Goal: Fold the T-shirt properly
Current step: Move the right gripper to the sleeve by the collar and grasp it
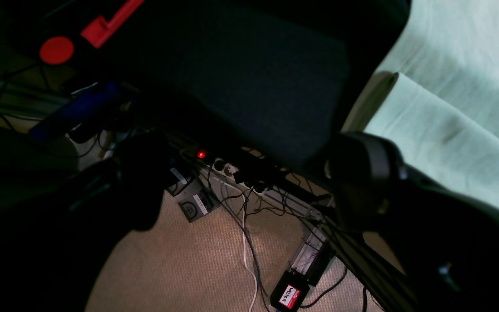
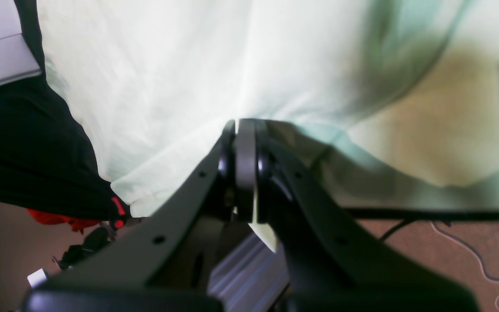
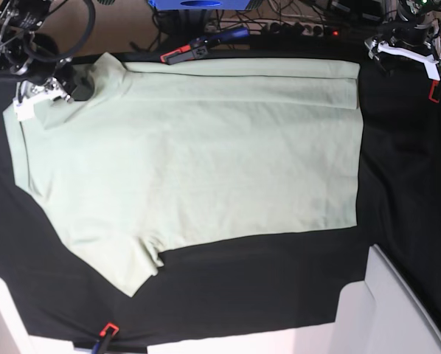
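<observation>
The soft, faintly creased mint T-shirt [image 3: 198, 155] lies flat on the black-clothed bench [image 3: 405, 184]. At its collar corner, the right gripper [image 2: 243, 130] is clenched on the T-shirt fabric. The left gripper [image 1: 249, 173] gapes wide beyond the hem, holding nothing.

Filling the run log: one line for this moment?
phase: grasp | right gripper: shut on T-shirt edge | left gripper: open, off shirt | shirt: partly folded on black cloth

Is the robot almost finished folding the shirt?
Not yet. One long edge of the T-shirt is already folded over. The right end effector is pinching a corner of the cloth; the left end effector waits open beside it. Most of the shirt lies flat.
</observation>
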